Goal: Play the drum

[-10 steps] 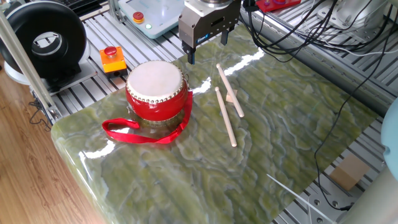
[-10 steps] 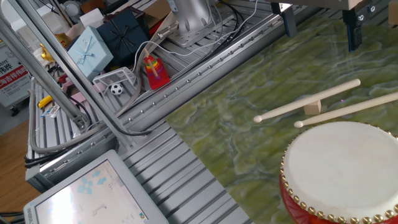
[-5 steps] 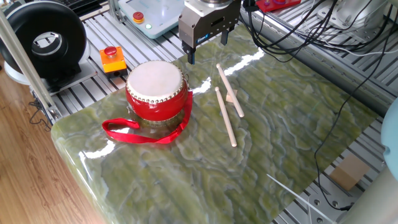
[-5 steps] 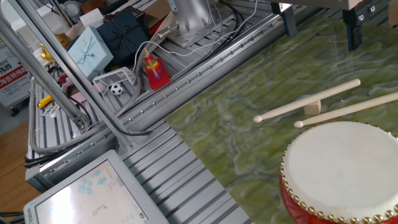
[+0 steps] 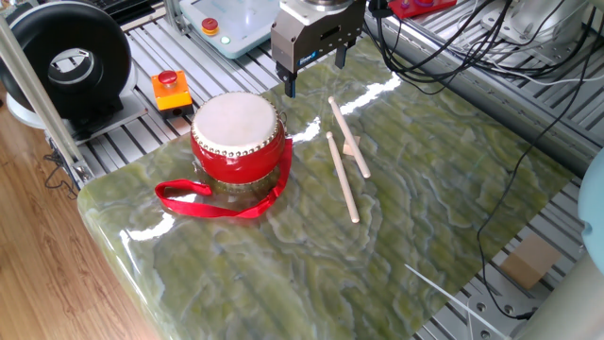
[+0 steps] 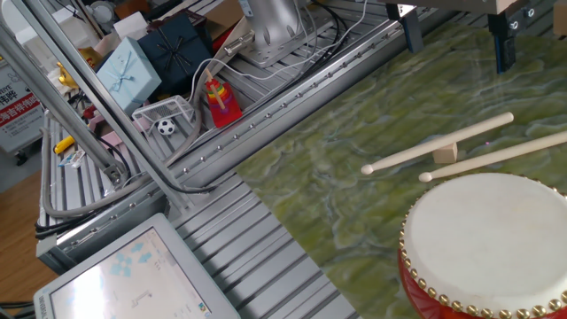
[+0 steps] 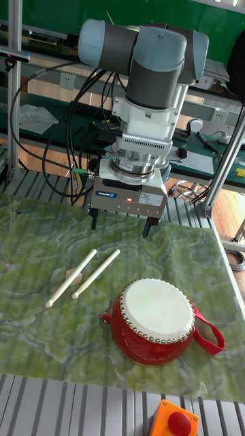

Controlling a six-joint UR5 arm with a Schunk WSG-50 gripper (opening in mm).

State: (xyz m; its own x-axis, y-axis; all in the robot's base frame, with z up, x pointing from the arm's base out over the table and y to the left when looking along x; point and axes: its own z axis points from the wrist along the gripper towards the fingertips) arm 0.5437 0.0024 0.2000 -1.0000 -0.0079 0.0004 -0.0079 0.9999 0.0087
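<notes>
1. The green marbled table top (image 5: 425, 217) lies under the jaws with bare space around them. A descent here looks unobstructed, so the approach can be straight down.
2. The drum (image 7: 155, 319) stands upright, white skin up. It is out ahead of the jaws on the side away from the arm's base, and off toward one finger rather than in line with the gap. Its red ribbon strap (image 5: 212, 203) trails on the drum's far side from the jaws, so it should not snag.
3. The gripper (image 7: 120, 223) hangs above the table with its jaws apart and nothing between them. The step in hand is likely to be fetching a stick, since playing calls for one.
4. Two drumsticks lie side by side, off to one side of the jaws and no nearer to them than the drum is. The propped drumstick (image 5: 349, 139) lies on the side away from the drum. The flat drumstick (image 5: 343, 178) lies between it and the drum. The ends nearest the jaws sit to one side of the gap.
5. The small wooden block (image 6: 445, 153) lifts the propped drumstick off the surface. This one is the better pick, because the fingers can pass beside it without scraping the marble. Close across the shaft, toward the end near the jaws, and leave the tip free to reach the skin.
</notes>
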